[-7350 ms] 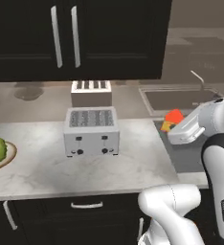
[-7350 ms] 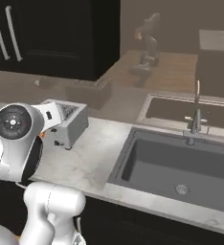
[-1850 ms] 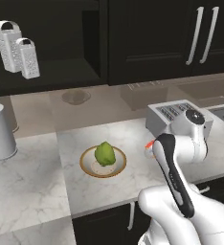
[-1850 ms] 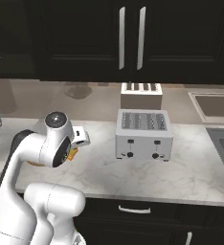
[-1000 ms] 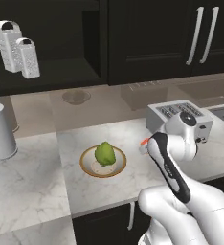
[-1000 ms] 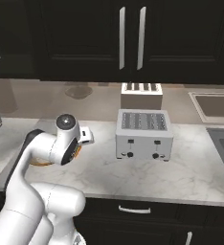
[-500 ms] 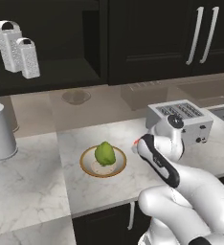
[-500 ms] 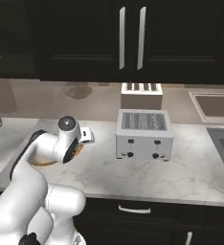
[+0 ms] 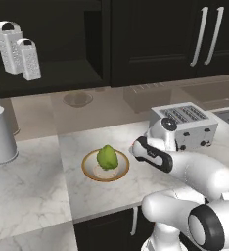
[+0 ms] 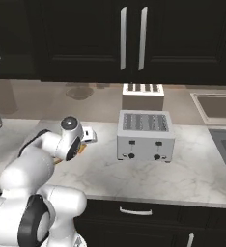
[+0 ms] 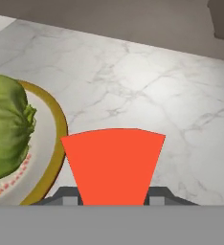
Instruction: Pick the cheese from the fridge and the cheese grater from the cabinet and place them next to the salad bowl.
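One wedge of cheese is held clamped in the end effector, low over the marble tabletop just beside the salad bowl, evidently for setting down; the cheese grater stands on the cabinet shelf.

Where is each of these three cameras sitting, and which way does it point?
Left base view: behind the arm on its left, looking down over the white arm at the salad bowl and toaster.
Right base view: behind on its right, facing the same toaster, arm at lower left.
Hand view: on the hand, looking past the fingers holding the cheese beside the bowl.
Left base and hand views share the bowl.
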Available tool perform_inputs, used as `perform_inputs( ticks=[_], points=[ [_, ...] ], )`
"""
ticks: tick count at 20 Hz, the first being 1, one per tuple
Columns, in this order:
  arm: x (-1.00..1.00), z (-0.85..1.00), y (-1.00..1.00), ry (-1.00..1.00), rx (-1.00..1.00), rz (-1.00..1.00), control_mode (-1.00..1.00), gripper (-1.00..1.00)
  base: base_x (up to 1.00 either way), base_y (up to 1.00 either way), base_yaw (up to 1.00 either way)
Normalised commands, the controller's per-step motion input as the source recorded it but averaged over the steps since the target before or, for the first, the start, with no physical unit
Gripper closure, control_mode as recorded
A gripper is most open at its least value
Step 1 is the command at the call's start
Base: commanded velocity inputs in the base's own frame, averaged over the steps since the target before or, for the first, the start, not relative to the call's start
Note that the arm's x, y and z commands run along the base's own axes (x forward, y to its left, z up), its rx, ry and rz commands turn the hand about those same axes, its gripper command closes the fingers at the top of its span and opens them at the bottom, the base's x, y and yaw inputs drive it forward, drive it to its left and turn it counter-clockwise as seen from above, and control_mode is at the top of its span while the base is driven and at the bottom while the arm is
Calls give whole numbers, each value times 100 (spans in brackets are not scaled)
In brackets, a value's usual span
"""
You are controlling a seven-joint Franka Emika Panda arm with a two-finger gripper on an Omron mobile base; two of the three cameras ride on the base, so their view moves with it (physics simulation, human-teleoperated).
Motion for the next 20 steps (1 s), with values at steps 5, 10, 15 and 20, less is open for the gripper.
perform_inputs(
  ticks=[5,10,15,20],
  points=[
    [18,-32,0,0,1,0,-100,100,0,0,0],
    [1,-21,0,0,5,0,-100,100,0,0,0],
    [0,-2,1,0,1,0,-100,100,0,0,0],
    [0,-7,7,0,4,0,-100,100,0,0,0]
  ],
)
